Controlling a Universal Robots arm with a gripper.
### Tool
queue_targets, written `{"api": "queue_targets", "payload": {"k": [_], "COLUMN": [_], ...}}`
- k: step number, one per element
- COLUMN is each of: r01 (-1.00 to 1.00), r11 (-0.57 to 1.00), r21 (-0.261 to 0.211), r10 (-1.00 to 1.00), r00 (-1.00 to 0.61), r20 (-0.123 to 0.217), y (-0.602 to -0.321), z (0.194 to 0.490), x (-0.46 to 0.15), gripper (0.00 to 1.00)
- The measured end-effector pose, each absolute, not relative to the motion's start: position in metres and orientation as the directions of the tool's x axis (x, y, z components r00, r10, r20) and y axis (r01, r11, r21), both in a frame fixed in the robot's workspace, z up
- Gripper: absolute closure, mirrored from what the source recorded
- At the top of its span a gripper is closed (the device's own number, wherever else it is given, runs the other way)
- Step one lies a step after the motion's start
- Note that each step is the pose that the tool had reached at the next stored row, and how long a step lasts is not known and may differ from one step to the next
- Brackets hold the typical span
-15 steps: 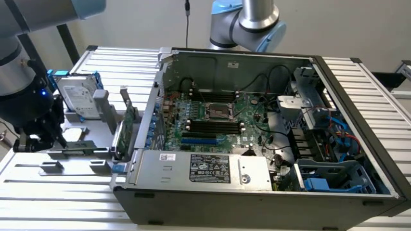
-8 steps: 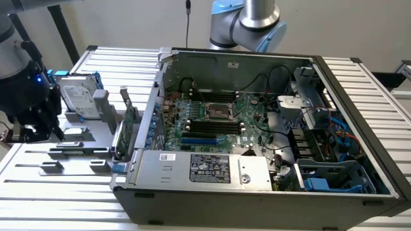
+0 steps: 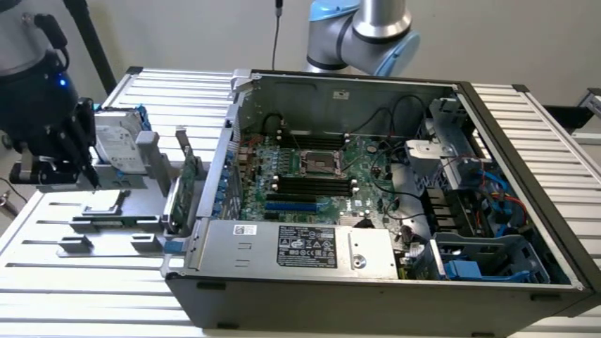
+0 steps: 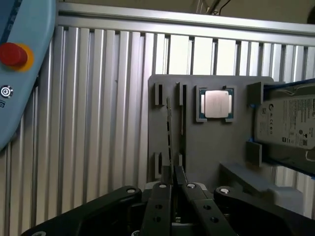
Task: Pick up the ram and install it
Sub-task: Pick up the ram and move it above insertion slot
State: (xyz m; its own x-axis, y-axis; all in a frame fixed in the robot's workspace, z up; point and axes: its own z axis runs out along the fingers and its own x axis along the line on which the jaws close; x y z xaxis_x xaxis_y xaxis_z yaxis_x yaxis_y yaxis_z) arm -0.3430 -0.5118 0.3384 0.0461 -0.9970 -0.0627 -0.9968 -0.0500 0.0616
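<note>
One stick of memory, pinched edge-on: from my remote station I see the end effector (image 4: pixel 173 171) with its fingers clamped together on the ram (image 4: pixel 169 132), which shows in the wrist view as a thin dark line running out from between the fingertips. The stick lies over the grey holder (image 4: pixel 211 147), in line with the holder's narrow slot posts. Its lower edge has cleared them. Beside it in the same holder sit the square silver processor chip (image 4: pixel 217 104) and, further along, a hard drive (image 4: pixel 290 123).

In the exterior view the arm hangs over the holder on the slatted table (image 3: pixel 169 91), at that view's left. It is well apart from the open computer case (image 3: pixel 376 306), with a green expansion card (image 3: pixel 191 176) standing between the two.

I judge the pick-up step to be in hand: the grasp is made and the install is not begun. What remains calls for a carry over to the open case. It also calls for a path that keeps clear of the card and the case wall. Finally, the stick must line up squarely with one of the black slots (image 3: pixel 314 184) on the motherboard (image 3: pixel 367 158).
</note>
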Motion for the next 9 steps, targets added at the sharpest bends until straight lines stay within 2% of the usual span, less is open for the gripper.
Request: {"api": "queue_targets", "payload": {"k": [9], "r01": [-0.997], "r11": [-0.05], "r21": [0.061], "r10": [-0.997], "r00": [0.046], "r20": [-0.063], "y": [-0.505], "z": [0.379], "x": [-0.312], "gripper": [0.86]}}
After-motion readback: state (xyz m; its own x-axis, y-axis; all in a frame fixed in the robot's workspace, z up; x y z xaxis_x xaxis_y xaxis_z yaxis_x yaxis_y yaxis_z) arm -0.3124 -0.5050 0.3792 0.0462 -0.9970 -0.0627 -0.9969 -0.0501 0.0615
